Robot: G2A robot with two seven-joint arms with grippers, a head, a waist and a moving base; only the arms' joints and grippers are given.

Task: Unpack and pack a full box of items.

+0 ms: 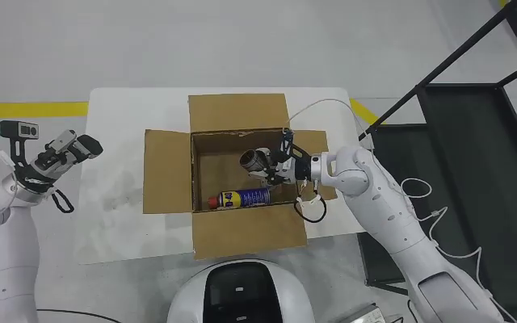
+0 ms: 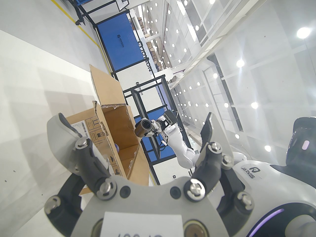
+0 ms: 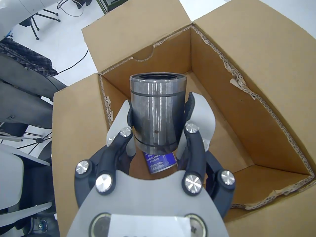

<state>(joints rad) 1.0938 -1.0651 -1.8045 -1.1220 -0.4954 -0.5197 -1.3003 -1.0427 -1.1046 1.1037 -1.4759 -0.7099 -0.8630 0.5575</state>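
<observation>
1. Overhead, the white table (image 1: 117, 129) carries one brown cardboard box (image 1: 238, 111) with all four flaps folded out.
2. The right wrist view adds the box's ragged, torn corrugated edges. The left wrist view adds a printed label on its outer side wall.
3. The left gripper (image 2: 134, 122) hangs at the table's left edge, well apart from the box, its fingers spread wide with nothing between them.
4. The right gripper (image 3: 159, 107) sits over the box's opening, its two dark-padded fingers closed around the sides of a metal cylinder (image 3: 158, 89).
5. A spray can (image 1: 242, 198), blue and yellow with a red cap, lies on its side on the box floor by the near wall. In the right wrist view its end shows just past the cylinder's base.
6. The cylinder is smooth grey steel, hollow, with thin grooves near both ends. The left wrist view shows it raised above the box rim, its open end pointing away from the gripper.
</observation>
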